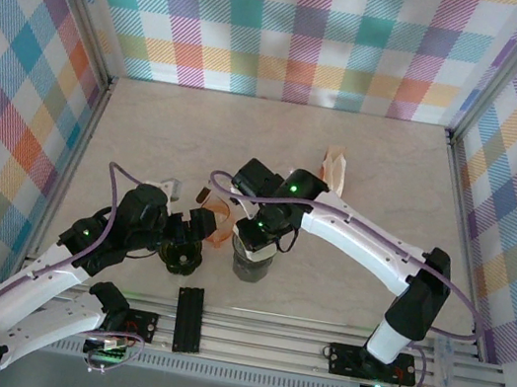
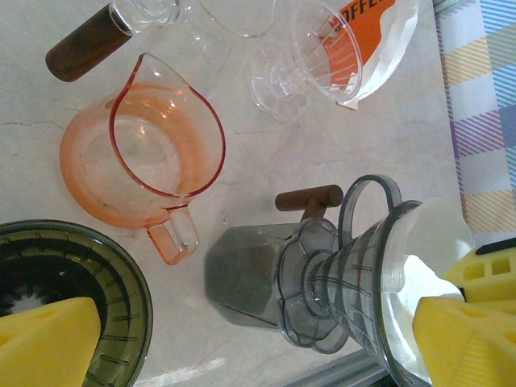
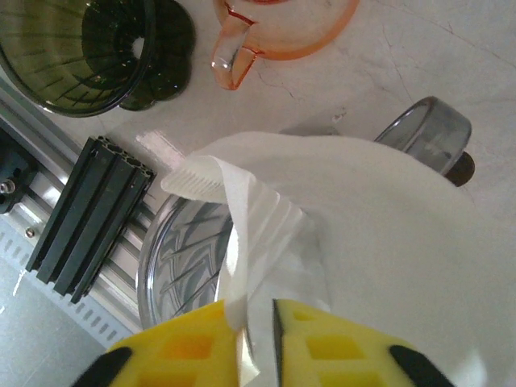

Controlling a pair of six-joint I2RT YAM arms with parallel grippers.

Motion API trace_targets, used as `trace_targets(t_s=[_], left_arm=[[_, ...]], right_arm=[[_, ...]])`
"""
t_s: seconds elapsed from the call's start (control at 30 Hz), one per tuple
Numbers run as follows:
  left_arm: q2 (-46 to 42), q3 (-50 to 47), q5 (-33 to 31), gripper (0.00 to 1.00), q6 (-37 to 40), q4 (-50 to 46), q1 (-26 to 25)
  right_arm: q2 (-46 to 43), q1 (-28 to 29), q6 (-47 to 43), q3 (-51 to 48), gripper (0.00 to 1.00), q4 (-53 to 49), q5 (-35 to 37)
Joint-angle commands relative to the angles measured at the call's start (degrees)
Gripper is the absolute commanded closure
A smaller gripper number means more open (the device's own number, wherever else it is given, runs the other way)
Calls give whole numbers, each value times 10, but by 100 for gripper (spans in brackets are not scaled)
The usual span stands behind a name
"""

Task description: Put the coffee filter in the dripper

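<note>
while the right gripper (image 3: 256, 339) is hanging over the grey dripper (image 3: 189, 234), its yellow pads (image 3: 185, 347) are standing a narrow slit apart with the crimped seam of the white coffee filter (image 3: 387, 226) running between them; whether they are pressing the paper i cannot tell. the filter is sitting in the dripper's mouth, its upper edge rising past the rim, and the dripper is resting on a grey carafe (image 2: 242, 278) near the middle of the desk's (image 1: 384, 166) near edge. the left gripper (image 1: 180, 240) is hovering with jaws spread wide above a dark green dripper (image 2: 72, 274), just left of the carafe. an orange pitcher (image 2: 137, 161) is standing just behind them
</note>
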Motion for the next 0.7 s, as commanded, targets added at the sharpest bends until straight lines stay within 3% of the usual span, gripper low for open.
trace_targets(t_s=[0.0, 0.17, 0.33, 0.43, 0.67], left_arm=[[-5, 0, 13, 0, -2, 16, -7], [0, 5, 17, 2, -9, 27, -7], [22, 24, 29, 15, -9, 52, -15], [52, 47, 16, 23, -1, 60, -40], [153, 116, -65, 39, 47, 29, -132]], right_arm=[[-41, -2, 7, -17, 74, 29, -7], [-79, -2, 12, -41, 58, 57, 0], [-127, -2, 19, -73, 49, 85, 23], [-164, -3, 28, -105, 44, 108, 49], [-221, -28, 50, -172, 42, 133, 80]])
